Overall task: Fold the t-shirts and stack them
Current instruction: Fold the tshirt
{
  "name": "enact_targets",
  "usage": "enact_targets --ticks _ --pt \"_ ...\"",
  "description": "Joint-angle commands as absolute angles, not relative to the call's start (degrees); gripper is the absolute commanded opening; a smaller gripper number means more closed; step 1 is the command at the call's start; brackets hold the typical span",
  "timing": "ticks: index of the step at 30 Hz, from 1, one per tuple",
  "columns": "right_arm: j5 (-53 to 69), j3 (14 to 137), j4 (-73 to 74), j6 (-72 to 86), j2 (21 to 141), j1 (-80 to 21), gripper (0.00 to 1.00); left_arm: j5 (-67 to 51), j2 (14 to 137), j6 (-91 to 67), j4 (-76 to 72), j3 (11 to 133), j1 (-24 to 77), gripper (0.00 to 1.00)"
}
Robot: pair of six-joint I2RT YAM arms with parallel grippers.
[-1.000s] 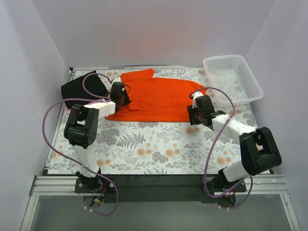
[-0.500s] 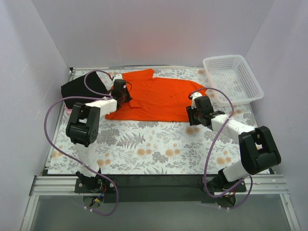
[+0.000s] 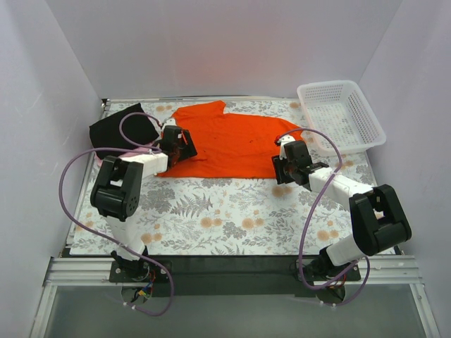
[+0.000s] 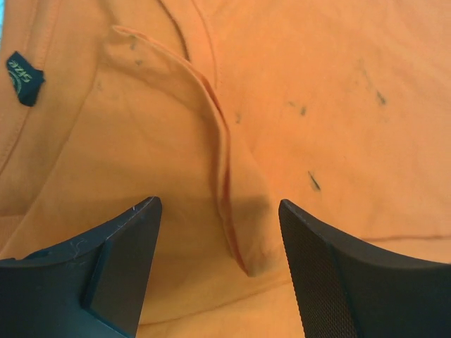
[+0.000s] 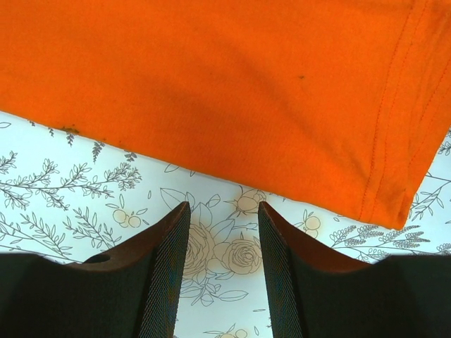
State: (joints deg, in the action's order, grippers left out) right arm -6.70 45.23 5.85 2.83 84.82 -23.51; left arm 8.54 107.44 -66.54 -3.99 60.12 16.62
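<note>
Since a second ago my left gripper (image 3: 184,143) has let go of the orange t-shirt (image 3: 232,144), which lies spread flat. The black t-shirt (image 3: 116,127) sits folded just left of it. Only the left wrist view shows those fingers apart above a raised fold (image 4: 225,176). Only the right wrist view shows my right gripper (image 5: 224,211) parted and empty, just off the orange hem.

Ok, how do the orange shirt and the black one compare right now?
The orange t-shirt lies spread out across the table's middle; the black t-shirt sits as a flat folded rectangle at the far left corner. The left gripper and right gripper, both open, are at the orange t-shirt's edges; neither is at the black t-shirt. The orange one rests on the floral table, the black one on pink cloth.
</note>
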Motion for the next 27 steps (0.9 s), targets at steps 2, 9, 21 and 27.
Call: enact_targets --ticks 2,9,21,27 --pt "-6.5 47.1 4.5 3.0 84.8 -24.0 0.4 4.8 102.0 -68.6 -5.7 58.4 16.9 0.63" --pt "-6.9 46.8 4.7 3.1 84.2 -24.4 0.4 3.3 100.3 -69.6 -6.8 56.5 17.7 0.6" --pt "-7.0 46.6 4.8 3.3 83.6 -25.0 0.4 4.0 100.2 -69.7 -7.0 55.7 19.2 0.57" --pt "-7.4 46.1 5.1 3.2 82.4 -25.0 0.4 4.3 101.3 -69.4 -6.4 56.7 19.4 0.53"
